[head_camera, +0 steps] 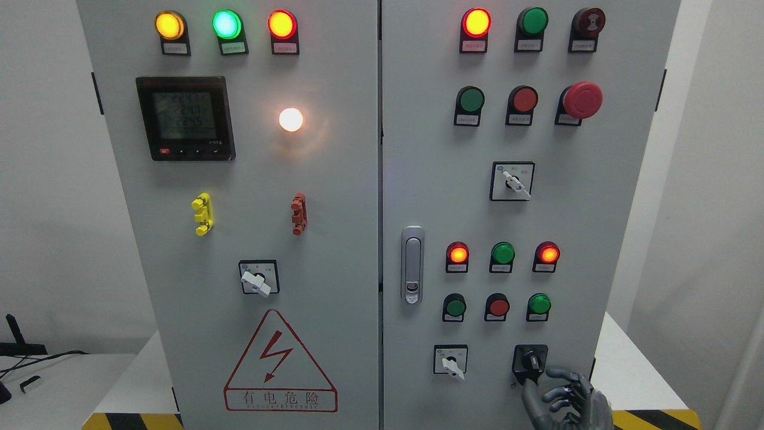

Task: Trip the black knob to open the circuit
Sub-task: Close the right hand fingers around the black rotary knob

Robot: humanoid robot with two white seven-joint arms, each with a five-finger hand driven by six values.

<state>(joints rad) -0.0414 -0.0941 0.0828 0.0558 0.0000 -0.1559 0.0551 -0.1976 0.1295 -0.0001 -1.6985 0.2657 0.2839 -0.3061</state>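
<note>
Where the grey cabinet's (418,197) right door meets its bottom right corner, you see the black knob (530,361) on a black square plate. Your right hand (567,400) rises from the bottom edge, fingers (558,375) loosely curled, gripping nothing, thumb just below the knob. A white switch (452,364) sits left of it.

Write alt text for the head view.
The robot's right hand, fingers loosely curled, reaches up beside the black knob at the lower right of a grey electrical cabinet. Coloured lamps, push buttons and white switches cover both doors.
</note>
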